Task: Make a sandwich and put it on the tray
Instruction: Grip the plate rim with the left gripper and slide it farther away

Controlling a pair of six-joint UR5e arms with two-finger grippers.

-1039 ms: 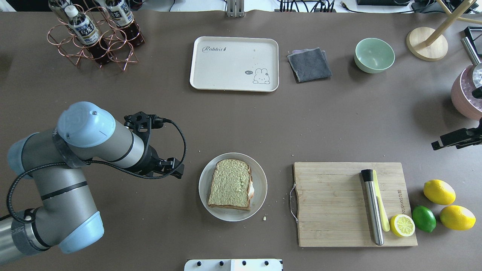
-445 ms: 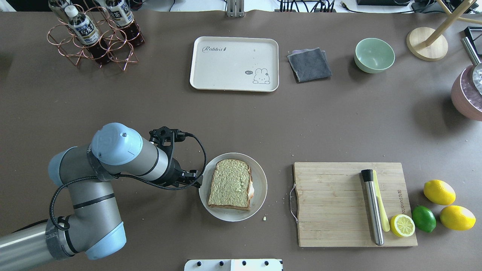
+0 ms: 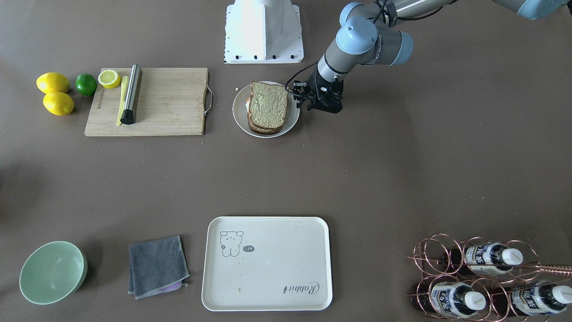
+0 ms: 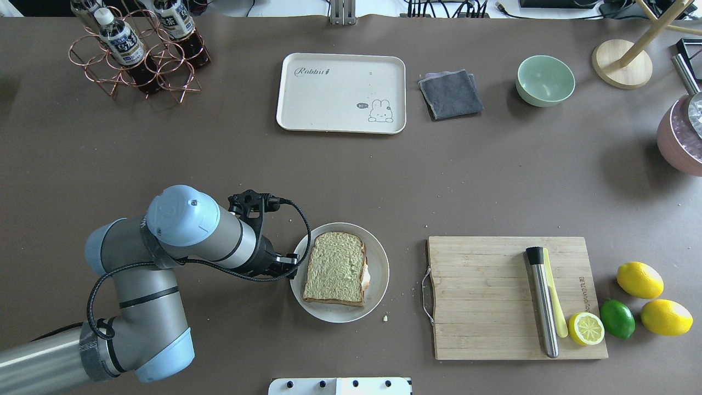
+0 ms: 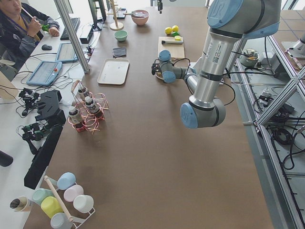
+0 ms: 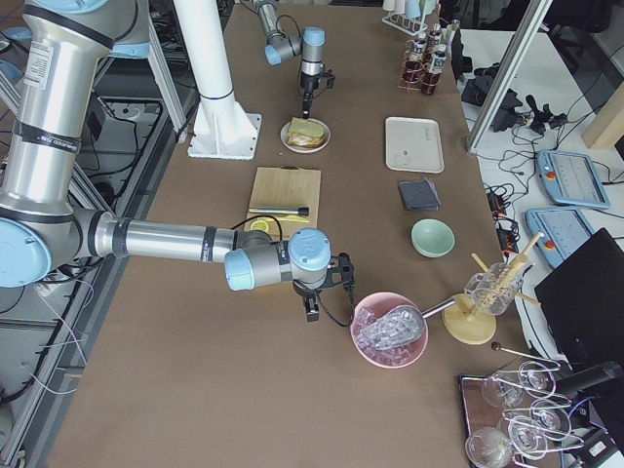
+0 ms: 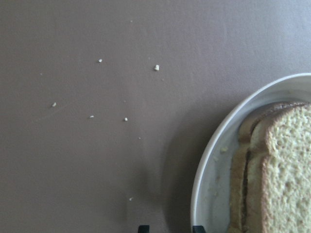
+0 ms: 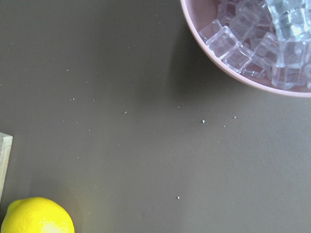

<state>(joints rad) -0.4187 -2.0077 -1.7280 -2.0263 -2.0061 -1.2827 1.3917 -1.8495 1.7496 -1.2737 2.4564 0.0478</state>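
Note:
The sandwich (image 4: 335,269), two wholegrain slices with egg white showing at one side, lies on a round white plate (image 4: 378,285) near the table's front. It also shows in the front view (image 3: 267,105) and the left wrist view (image 7: 282,170). My left gripper (image 4: 293,260) is open at the plate's left rim, low over the table; its fingertips (image 7: 143,227) show apart, one beside the rim (image 7: 214,184). The cream tray (image 4: 340,93) lies bare at the far side. My right gripper (image 6: 327,288) shows only in the exterior right and left views; I cannot tell its state.
A wooden cutting board (image 4: 482,296) with a steel muddler (image 4: 542,302) and half lemon lies right of the plate, lemons and a lime (image 4: 617,319) beyond. A grey cloth (image 4: 451,94), green bowl (image 4: 545,80), bottle rack (image 4: 137,52) and pink ice bowl (image 4: 683,137) stand farther off.
My left arm has swung right and brought its gripper up to the plate's left rim. The right gripper has left the overhead view's right edge.

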